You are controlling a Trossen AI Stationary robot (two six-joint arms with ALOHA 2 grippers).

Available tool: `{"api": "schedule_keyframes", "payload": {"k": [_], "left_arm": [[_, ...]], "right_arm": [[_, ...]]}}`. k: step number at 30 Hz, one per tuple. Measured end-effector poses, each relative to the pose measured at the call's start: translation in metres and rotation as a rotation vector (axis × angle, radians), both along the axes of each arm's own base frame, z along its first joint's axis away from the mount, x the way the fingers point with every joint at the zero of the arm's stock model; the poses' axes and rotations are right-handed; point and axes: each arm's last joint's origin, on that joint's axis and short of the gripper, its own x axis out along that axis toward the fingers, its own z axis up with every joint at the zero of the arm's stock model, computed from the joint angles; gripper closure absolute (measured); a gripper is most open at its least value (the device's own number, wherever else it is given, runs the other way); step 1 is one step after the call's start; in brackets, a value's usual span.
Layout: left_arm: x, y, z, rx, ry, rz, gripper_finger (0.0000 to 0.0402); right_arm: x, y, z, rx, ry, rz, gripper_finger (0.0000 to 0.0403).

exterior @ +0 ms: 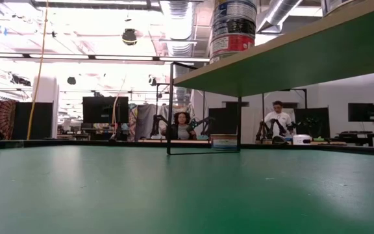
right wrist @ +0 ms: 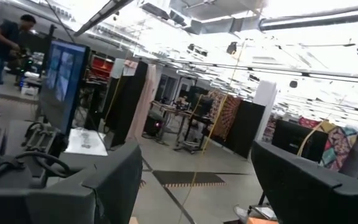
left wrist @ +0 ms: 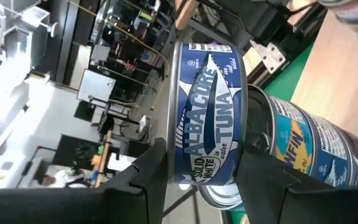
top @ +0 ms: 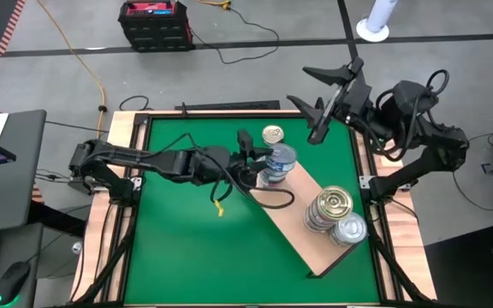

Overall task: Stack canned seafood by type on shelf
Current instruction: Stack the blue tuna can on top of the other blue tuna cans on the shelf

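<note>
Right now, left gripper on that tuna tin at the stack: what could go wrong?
1. The left gripper holds the Albacore tuna can right above the blue-label stack; a sideways nudge could topple it.
2. The stack stands near the shelf's end, so a knocked tin may roll onto the green mat.

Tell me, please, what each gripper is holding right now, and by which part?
The left gripper holds a blue Albacore tuna can by its flat ends, one finger on each end. The right gripper is open, holding nothing.

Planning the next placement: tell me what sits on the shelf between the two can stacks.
Nothing: in the high view, bare shelf separates the blue stack from the gold-lidded stack.
</note>
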Motion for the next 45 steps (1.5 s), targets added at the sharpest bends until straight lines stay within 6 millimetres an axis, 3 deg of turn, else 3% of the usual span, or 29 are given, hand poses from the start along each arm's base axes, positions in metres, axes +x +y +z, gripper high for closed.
{"api": "schedule_keyframes", "payload": {"k": [29,40,45], "left_arm": [[-0.0016,-0.0003,-0.0023,0.103,0.072,0.04,0.0246],[-0.0013,-0.0012,-0.0025,0.042,0.049,0.012,0.0167],[-0.0059,-0.0011,0.0014,0.034,0.047,-0.001,0.0153]], "right_arm": [[0.0004,0.005,-0.0016,0.013,0.009,0.033,0.0072],[0.0059,0.0062,-0.0042,0.034,0.01,0.058,0.0072],[0.0059,0.0063,-0.0041,0.042,0.005,0.063,0.0072]]}}
